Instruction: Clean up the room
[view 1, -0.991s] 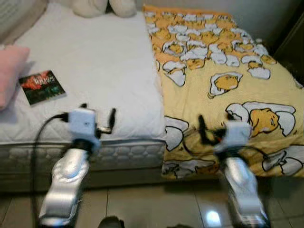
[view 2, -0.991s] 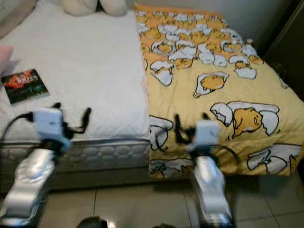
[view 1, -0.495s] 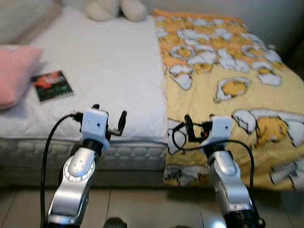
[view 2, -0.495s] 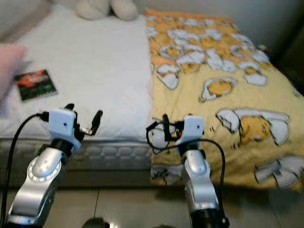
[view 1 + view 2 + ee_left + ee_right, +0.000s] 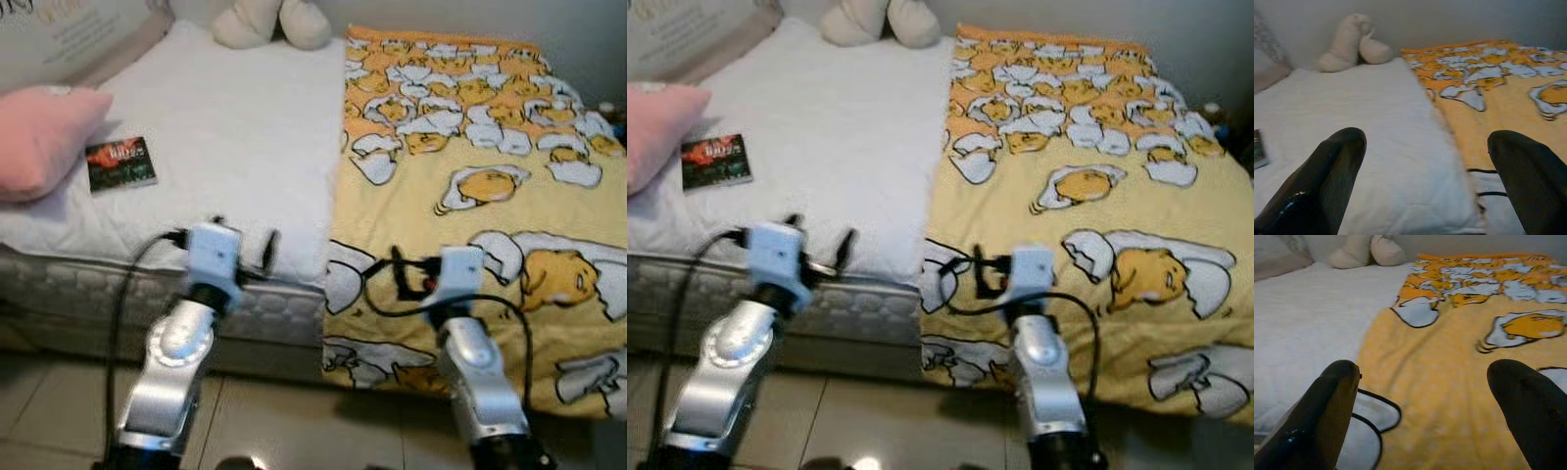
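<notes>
Left eye view: a bed (image 5: 225, 147) fills the frame, its white mattress cover bare on the robot's left half, while a yellow blanket (image 5: 470, 196) printed with egg figures lies over the right half and hangs off the near edge toward the tiled floor (image 5: 294, 411). The blanket's long axis runs from the near edge away toward the wall, and its left border runs roughly down the middle of the bed. Against the pictures of a second ago the whole scene has slid: more of the pink pillow (image 5: 44, 137) and of the bed's left side now shows, which reads as the robot turning or stepping, not as anything on the bed moving. For the tidying, that probably means it is turning toward the bed's left side. A pale plush toy (image 5: 269, 22) sits at the far end. A book (image 5: 120, 163) lies flat beside the pillow, its long axis pointing away from the robot, slightly tilted. The left gripper (image 5: 242, 247) hovers before the near mattress edge, fingers spread wide and holding nothing; the right gripper (image 5: 411, 277), likewise wide and empty, hovers over the blanket's near part.
</notes>
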Controlling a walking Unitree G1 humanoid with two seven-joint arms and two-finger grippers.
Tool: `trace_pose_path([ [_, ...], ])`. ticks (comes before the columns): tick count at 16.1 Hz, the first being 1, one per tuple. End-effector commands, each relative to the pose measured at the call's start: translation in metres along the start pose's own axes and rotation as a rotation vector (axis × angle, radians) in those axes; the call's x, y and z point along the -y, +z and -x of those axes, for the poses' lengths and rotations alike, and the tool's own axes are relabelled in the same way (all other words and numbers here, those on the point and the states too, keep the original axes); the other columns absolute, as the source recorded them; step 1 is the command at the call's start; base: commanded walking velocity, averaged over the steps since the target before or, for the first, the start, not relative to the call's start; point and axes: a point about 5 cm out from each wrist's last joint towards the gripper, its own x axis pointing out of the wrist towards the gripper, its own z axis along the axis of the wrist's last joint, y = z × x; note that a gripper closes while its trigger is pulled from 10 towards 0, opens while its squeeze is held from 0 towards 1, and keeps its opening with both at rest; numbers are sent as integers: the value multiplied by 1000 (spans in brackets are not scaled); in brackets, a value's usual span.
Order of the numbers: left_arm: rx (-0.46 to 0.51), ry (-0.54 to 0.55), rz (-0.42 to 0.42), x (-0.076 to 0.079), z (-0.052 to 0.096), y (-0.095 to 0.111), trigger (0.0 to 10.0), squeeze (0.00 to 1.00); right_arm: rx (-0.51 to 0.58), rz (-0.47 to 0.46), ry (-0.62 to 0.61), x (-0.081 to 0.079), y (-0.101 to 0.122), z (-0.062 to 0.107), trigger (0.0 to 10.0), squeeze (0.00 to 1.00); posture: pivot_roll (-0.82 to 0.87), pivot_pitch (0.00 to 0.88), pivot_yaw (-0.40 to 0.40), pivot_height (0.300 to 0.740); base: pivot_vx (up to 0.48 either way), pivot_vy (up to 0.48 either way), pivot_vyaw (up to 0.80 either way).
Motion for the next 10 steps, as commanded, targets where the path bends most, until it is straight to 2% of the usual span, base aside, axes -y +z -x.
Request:
trace_pose_path([
  [1,-5,10,-6,-5,0,-1,10000,0,-11,-2,11,-4,-1,-1,10000,0,108,14,-22,732,0,0,0],
  [4,-18,12,-14,-5,1,-3,10000,0,-22,-5,30,-7,-2,-3,10000,0,116,17,-26,732,0,0,0],
  [8,-21,-15,-8,-1,3,-5,10000,0,-27,-3,33,-7,-3,-5,10000,0,122,20,-31,732,0,0,523],
  [10,-18,-41,-27,3,2,-4,10000,0,-31,6,41,-7,-3,-6,10000,0,120,20,-30,732,0,-448,684],
])
